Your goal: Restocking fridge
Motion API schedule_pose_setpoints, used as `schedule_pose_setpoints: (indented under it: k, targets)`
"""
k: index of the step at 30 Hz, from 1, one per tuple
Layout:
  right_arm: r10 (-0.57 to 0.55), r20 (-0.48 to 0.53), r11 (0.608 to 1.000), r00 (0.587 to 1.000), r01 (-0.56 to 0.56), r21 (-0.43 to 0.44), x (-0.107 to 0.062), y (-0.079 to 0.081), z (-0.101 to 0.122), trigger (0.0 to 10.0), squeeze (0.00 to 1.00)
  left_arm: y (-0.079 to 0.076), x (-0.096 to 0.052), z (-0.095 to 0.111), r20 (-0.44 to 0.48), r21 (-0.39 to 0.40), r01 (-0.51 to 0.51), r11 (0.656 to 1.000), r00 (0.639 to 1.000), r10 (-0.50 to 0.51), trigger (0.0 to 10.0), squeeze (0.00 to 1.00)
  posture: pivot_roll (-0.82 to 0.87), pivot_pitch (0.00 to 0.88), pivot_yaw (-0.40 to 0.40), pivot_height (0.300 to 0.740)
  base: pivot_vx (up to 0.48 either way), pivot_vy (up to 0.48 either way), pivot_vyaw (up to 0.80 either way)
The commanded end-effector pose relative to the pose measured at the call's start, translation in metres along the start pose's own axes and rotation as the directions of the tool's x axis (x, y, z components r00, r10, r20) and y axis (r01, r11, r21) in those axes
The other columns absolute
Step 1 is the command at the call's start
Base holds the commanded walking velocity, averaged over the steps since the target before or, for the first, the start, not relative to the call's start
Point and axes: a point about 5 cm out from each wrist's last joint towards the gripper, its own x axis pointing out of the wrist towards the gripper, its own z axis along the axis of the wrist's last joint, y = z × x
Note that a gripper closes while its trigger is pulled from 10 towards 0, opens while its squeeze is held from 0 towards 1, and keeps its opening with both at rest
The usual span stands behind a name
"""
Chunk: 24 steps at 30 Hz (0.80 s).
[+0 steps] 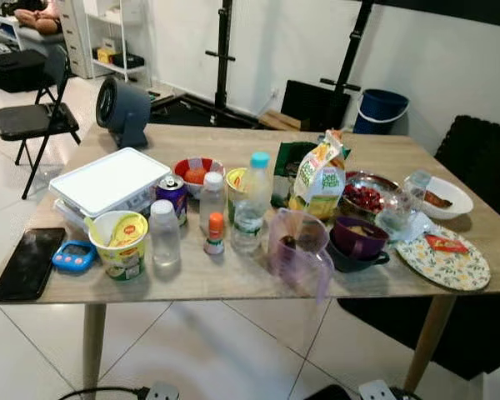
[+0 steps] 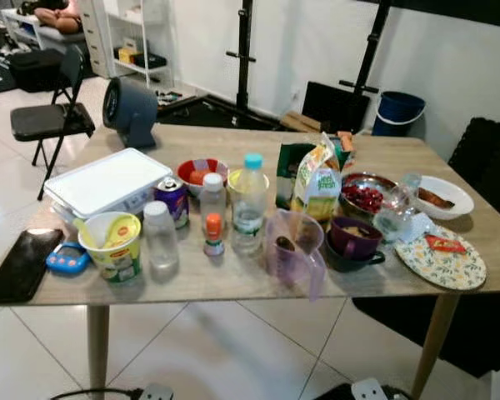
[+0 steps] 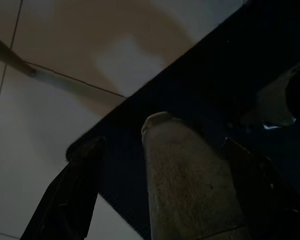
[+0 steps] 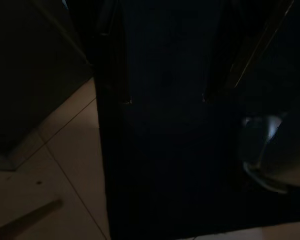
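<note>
Apparently nothing has gone into a fridge yet, judging by how full the table (image 1: pixel 233 279) is. Taking the tall water bottle (image 1: pixel 251 202) with the teal cap as the landmark: beside it toward the robot's left stand a small white-capped bottle (image 1: pixel 212 198) and a purple drink can (image 1: pixel 172 197), and in front of those a little orange-capped bottle (image 1: pixel 215 234) and a clear cloudy bottle (image 1: pixel 164 234). Further that way sit a yellow noodle cup (image 1: pixel 119 243) and a white lidded container (image 1: pixel 110 181). Behind the water bottle is a red bowl (image 1: pixel 197 172). On its other side are a snack bag (image 1: pixel 319 179), a clear purple jug (image 1: pixel 297 247), a dark purple cup (image 1: pixel 358 238), a bowl of red berries (image 1: pixel 365 197), a white bowl (image 1: pixel 442 197) and a flowered plate (image 1: pixel 447 257). A black phone (image 1: pixel 28 262) and a blue timer (image 1: pixel 73 256) lie at the table's near left corner.

Both arms hang idle below. In its wrist view the left gripper (image 3: pixel 160 175) points at floor tiles and a dark mat with its fingers (image 3: pixel 70 195) spread apart, holding nothing. The right gripper's (image 4: pixel 165 95) view is very dark; its two fingers appear parted over the mat, also empty.

By my judgement the task sits at its start: every item remains to be picked up and carried off.
</note>
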Motion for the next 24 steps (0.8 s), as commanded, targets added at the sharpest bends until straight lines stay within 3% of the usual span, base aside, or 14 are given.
schedule_pose_setpoints:
  k: [1, 4, 8, 15, 24]
  targets:
    - [-0.022, -0.006, 1.0, 1.0, 0.022, 0.003, -0.002, -0.008, -0.003, 10.0, 0.0, -0.007, -0.001, -0.017, -0.067, -0.008, 0.031, 0.999, 0.997, -0.032, 10.0, 0.0, 0.02, 0.0, -0.074, 0.74, 0.0, -0.45, 0.0]
    - [-0.03, -0.033, 1.0, 0.999, 0.03, 0.002, -0.005, -0.017, -0.018, 10.0, 0.0, -0.006, -0.001, -0.014, -0.059, -0.013, 0.025, 1.0, 0.998, -0.026, 10.0, 0.0, 0.02, 0.0, -0.079, 0.74, 0.0, -0.447, 0.0]
    - [-0.034, -0.037, 0.999, 0.999, 0.034, 0.001, -0.007, -0.022, -0.02, 10.0, 0.0, -0.007, -0.001, -0.015, -0.06, -0.018, 0.026, 1.0, 0.998, -0.027, 10.0, 0.0, 0.02, 0.0, -0.079, 0.74, 0.0, -0.444, 0.0]
    - [-0.029, -0.004, 1.0, 1.0, 0.029, 0.001, -0.003, -0.015, -0.002, 10.0, 0.0, -0.011, 0.0, -0.017, -0.063, -0.029, 0.033, 0.999, 0.997, -0.034, 10.0, 0.0, 0.02, 0.0, -0.082, 0.74, 0.0, -0.404, 0.0]
    - [-0.027, 0.001, 1.0, 1.0, 0.027, -0.014, -0.002, -0.014, 0.002, 10.0, 0.0, -0.012, 0.0, -0.016, -0.053, -0.042, 0.012, 0.999, 0.999, -0.014, 10.0, 0.0, 0.03, 0.0, -0.101, 0.74, 0.0, 0.0, 0.0]
